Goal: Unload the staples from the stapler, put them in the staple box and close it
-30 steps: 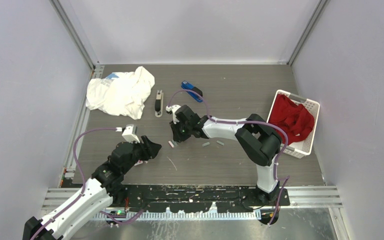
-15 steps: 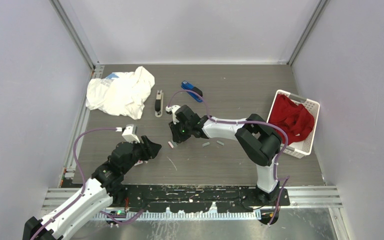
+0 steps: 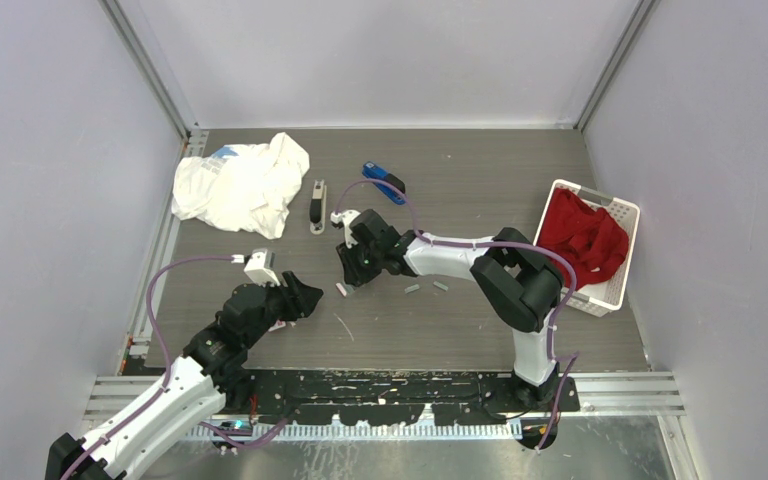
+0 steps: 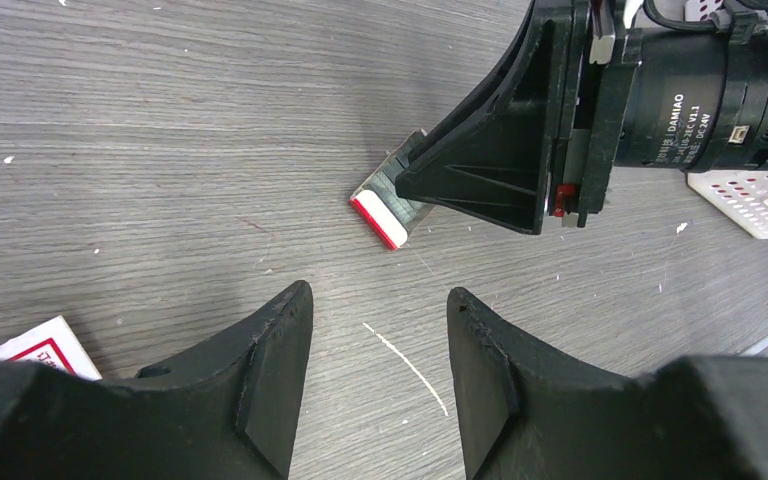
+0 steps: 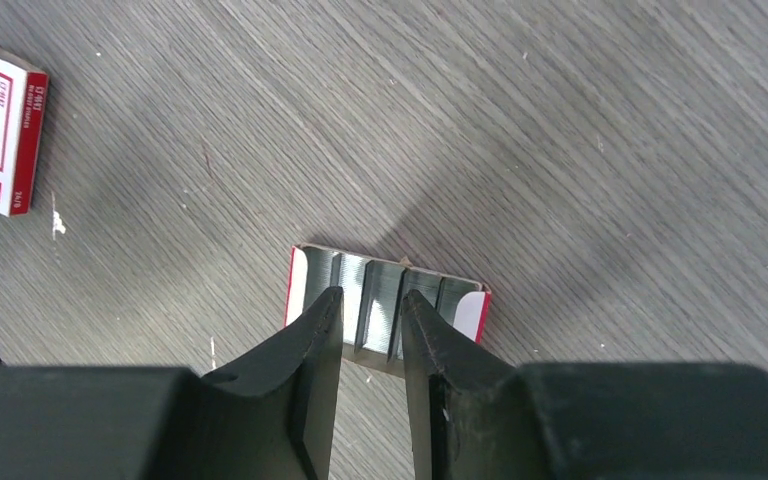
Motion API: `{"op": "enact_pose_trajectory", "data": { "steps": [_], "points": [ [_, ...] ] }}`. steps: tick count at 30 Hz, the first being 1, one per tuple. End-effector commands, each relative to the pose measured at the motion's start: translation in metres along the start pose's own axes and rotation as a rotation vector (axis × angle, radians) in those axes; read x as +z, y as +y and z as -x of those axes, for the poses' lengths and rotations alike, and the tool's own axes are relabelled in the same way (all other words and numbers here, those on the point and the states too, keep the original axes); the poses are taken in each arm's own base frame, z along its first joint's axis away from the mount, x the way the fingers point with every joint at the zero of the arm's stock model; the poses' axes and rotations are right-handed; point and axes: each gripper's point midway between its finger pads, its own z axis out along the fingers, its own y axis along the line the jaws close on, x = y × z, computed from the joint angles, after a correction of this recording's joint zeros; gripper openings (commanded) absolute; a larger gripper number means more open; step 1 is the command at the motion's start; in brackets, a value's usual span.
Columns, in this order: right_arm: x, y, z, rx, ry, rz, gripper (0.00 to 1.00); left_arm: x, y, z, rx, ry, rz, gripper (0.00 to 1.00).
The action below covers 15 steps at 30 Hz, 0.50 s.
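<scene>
Between pale walls (image 3: 50, 150), staples (image 3: 413, 290) dot the grey wood-grain tabletop (image 3: 480, 190).

Bright, even overhead light, soft diffuse shadows, crisp focus across all 3 views.

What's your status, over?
Left gripper open, empty. Right gripper narrowly open over staple tray. Two loose staple strips nearby. Nothing blocking.

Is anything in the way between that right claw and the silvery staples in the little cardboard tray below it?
Nothing visible does. The right gripper hangs straight above the staples in the open tray, fingers slightly apart, no lid or other object between. Whether the tips touch them cannot be told.
</scene>
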Motion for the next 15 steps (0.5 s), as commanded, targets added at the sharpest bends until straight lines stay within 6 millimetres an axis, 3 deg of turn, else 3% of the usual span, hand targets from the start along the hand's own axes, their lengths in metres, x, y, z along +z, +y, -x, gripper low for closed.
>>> {"op": "enact_pose_trajectory", "data": {
  "steps": [1, 9, 15],
  "points": [
    [-0.021, 0.018, 0.046, -0.038, -0.112, 0.052, 0.34, -0.002, -0.016, 0.023, 0.008, -0.061, -0.038, 0.52],
    [-0.061, 0.04, 0.069, -0.153, -0.178, 0.166, 0.34, -0.003, -0.021, 0.021, -0.007, -0.056, -0.071, 0.53],
    [-0.12, 0.037, 0.086, -0.29, -0.233, 0.358, 0.41, -0.002, -0.029, 0.019, -0.03, -0.062, -0.124, 0.54]
  ]
}}
